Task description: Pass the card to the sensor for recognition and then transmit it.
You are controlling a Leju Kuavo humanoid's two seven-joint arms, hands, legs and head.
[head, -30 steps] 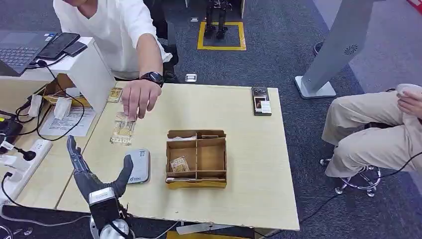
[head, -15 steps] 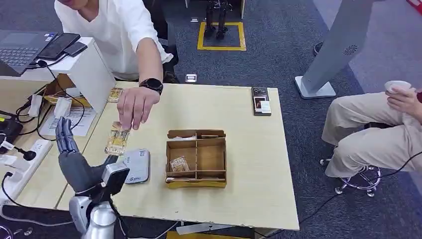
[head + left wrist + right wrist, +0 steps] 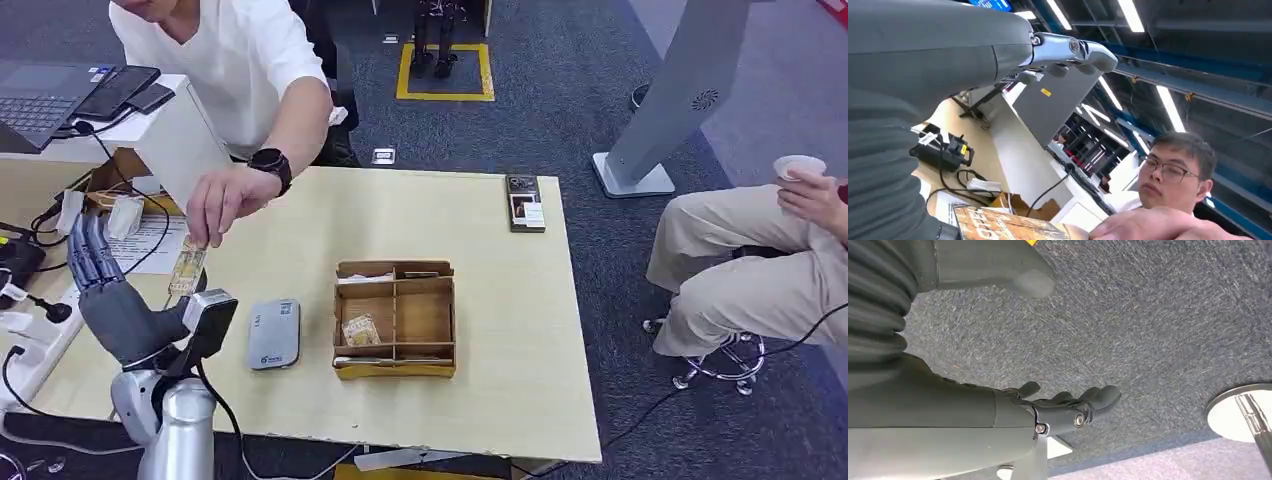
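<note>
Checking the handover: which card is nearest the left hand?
The card the person's hand holds out beside the left hand; another card lies in the box.

three cards, one grey sensor, one cardboard box, two people, one laptop

- The divided box sits on the table near its middle.
- The sensor lies on the table at the box's 9 o'clock, just beside it.
- The left hand is raised at the sensor's 9 o'clock, over the table's left edge.
- The card, in a person's hand, hangs at the left hand's 1 o'clock.
- A phone lies at the box's 1 o'clock, by the table's far edge.
- A second card lies in the box's near-left compartment.
</note>
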